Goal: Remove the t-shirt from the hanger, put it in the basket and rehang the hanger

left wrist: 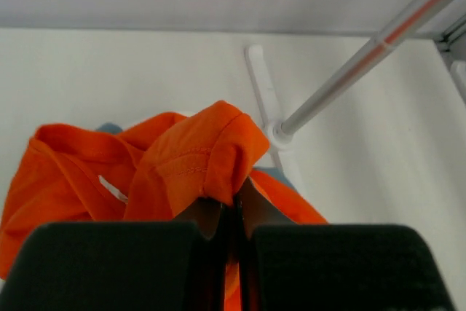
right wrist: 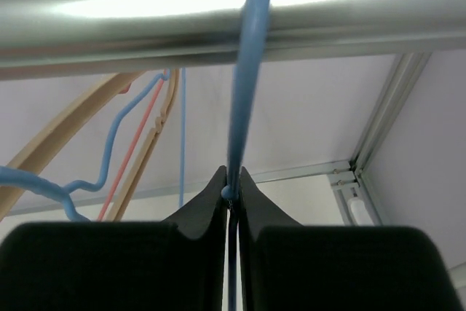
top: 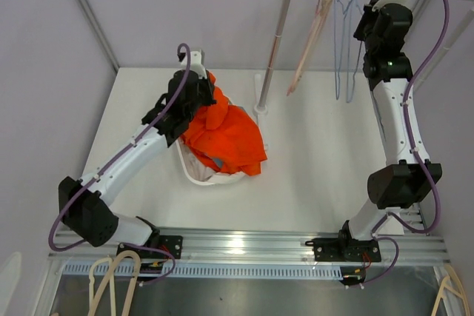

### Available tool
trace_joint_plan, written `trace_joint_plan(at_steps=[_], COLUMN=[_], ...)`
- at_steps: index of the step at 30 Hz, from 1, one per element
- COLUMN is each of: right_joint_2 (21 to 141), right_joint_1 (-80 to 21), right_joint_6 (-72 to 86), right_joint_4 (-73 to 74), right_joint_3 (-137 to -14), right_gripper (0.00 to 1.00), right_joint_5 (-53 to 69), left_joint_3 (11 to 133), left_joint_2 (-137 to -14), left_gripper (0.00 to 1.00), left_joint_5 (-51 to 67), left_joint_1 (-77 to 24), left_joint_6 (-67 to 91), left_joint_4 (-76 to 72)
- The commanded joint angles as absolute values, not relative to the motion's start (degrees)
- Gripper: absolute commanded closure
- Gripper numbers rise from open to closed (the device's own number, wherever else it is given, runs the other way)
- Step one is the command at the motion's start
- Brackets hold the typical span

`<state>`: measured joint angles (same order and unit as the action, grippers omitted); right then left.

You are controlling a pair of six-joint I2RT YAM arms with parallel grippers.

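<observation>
Evidently off its hanger, the orange t-shirt [top: 229,135] lay heaped in a white basket [top: 194,177]. Your left gripper [left wrist: 234,205] pinched a fold, probably to lower it. Your right gripper [right wrist: 231,191] clamped the blue hanger [right wrist: 246,100] hooked over the rail [right wrist: 145,5], seemingly steadying it.

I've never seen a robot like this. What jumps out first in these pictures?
The bright orange t-shirt, heaped in a white basket left of centre, with the left pincer pinching a fold of it. Up at the far right, the right pincer is closed on a blue hanger hooked over the metal rail.
</observation>
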<state>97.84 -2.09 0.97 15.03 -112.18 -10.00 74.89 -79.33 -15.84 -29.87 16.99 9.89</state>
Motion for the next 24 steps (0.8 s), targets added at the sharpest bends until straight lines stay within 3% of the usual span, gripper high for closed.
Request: trace_joint_plan(at_steps=[1,3,4,5,13,18,24], right_joint_2=[94.4,93.78,93.61,93.34,85.62,80.43,69.53], right_joint_1=[-2.64,-2.64,-2.64,-2.72,-2.81,-2.81,-2.99], right_joint_6=[1.41,1.32,1.32,1.41,1.76,2.98,4.92], right_joint_4=[12.48,12.65,13.18,13.62,17.74,23.82,22.32], right_joint_3=[-111.18,-111.27,-111.53,-111.71,-110.21,-109.61,-101.79], right_gripper=[0.93,0.84,0.64,0.55,0.11,0.02,0.01], right_joint_5=[-9.84,-9.84,-10.02,-10.28,-16.16,-19.07,-16.53], left_joint_3=[72.17,71.11,70.84,69.8,60.92,54.6,54.84], left_joint_2=[-79.1,-80.76,-81.38,-82.08,-86.21,-89.9,-97.99], left_gripper=[0.99,0.99,0.99,0.99,0.99,0.99,0.99], left_joint_5=[-18.54,-18.55,-18.37,-18.02,-18.98,-14.68,-11.08], left_joint_1=[-31.02,-31.46,-31.64,-31.73,-34.45,-34.63,-34.36], left_joint_6=[21.0,21.97,23.02,23.64,28.2,34.97,39.9], left_joint_4=[7.38,7.91,8.78,9.14,7.73,8.34,14.58])
